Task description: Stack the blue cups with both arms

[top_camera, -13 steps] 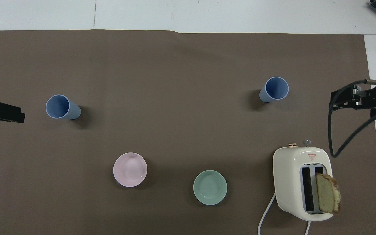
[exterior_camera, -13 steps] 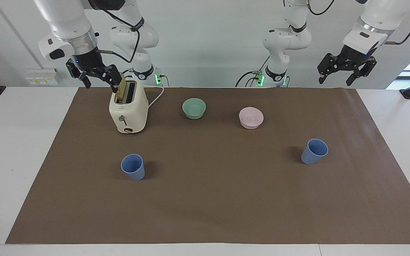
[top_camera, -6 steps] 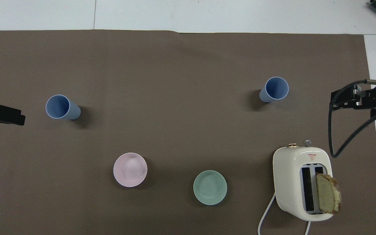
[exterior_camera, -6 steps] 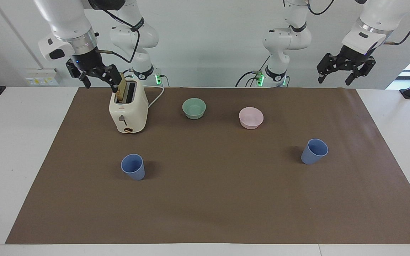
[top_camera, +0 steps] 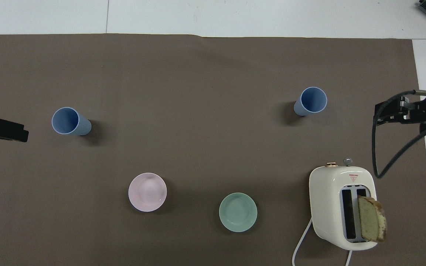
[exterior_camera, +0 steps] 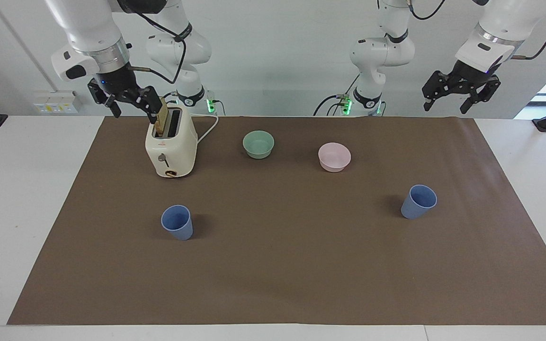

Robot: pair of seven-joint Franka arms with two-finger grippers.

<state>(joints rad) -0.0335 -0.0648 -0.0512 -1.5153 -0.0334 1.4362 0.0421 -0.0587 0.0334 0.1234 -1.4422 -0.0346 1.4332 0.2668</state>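
Observation:
Two blue cups stand upright and well apart on the brown mat. One cup [exterior_camera: 177,221] [top_camera: 312,100] is toward the right arm's end, farther from the robots than the toaster. The other cup [exterior_camera: 418,201] [top_camera: 68,121] is toward the left arm's end. My left gripper [exterior_camera: 453,102] [top_camera: 3,129] hangs open and empty, high over the mat's edge at its own end. My right gripper [exterior_camera: 133,109] [top_camera: 399,112] hangs open and empty, high beside the toaster's top.
A cream toaster [exterior_camera: 171,144] [top_camera: 340,207] with a bread slice [top_camera: 371,218] sticking up stands near the right arm, its cord trailing toward the robots. A mint-green bowl [exterior_camera: 258,144] and a pale pink bowl [exterior_camera: 334,157] sit between the arms' bases and the cups.
My left gripper has hardly moved. The cups and the right gripper have hardly moved.

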